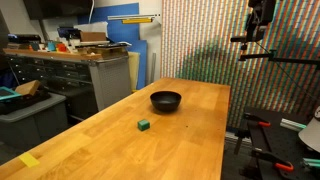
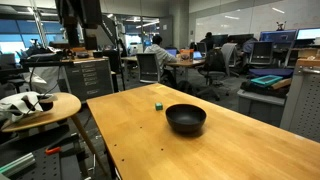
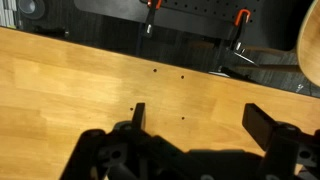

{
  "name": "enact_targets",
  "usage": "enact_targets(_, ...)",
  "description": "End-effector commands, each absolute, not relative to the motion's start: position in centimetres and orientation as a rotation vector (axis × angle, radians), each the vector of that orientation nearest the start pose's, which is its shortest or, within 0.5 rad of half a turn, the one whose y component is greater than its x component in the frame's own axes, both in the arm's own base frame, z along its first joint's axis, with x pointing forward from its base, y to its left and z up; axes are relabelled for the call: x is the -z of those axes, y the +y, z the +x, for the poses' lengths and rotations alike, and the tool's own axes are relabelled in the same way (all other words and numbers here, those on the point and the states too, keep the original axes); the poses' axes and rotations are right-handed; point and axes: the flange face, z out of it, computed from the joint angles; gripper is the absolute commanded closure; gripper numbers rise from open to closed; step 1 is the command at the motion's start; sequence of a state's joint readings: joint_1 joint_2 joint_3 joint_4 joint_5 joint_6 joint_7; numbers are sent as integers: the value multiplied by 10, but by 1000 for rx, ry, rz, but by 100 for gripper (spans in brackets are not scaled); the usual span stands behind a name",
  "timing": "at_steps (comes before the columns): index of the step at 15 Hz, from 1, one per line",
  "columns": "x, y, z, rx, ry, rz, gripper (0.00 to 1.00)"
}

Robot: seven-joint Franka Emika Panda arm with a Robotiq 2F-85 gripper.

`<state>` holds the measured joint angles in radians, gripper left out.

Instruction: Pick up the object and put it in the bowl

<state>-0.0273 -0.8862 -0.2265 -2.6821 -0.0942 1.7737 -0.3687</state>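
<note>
A tiny dark green block (image 1: 144,125) lies on the wooden table (image 1: 120,140), in front of the shallow black bowl (image 1: 166,101). Both exterior views show them; in an exterior view the block (image 2: 158,104) sits beyond the bowl (image 2: 186,118). My gripper (image 3: 198,122) is open and empty, high above the table's edge; its fingers frame bare wood. Neither block nor bowl shows in the wrist view. The arm (image 1: 258,25) hangs at the top right, far from both.
A flat yellow tape piece (image 1: 29,160) lies at the table's near corner. A round side table (image 2: 40,110) with white objects stands beside the table. Cabinets (image 1: 70,70) and desks stand around. Red-handled clamps (image 3: 150,8) lie beyond the table edge.
</note>
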Motion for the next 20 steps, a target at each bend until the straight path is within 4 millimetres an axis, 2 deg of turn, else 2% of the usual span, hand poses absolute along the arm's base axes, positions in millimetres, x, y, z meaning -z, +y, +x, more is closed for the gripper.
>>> enact_targets(1, -477, -82, 278, -12, -335, -3035, 0)
enact_targets(12, -479, -83, 278, -6, -335, -3036, 0)
enact_targets(16, -458, -65, 303, 9, -227, -3039, 0)
enact_targets(20, -432, -30, 343, 76, -81, -3064, 0)
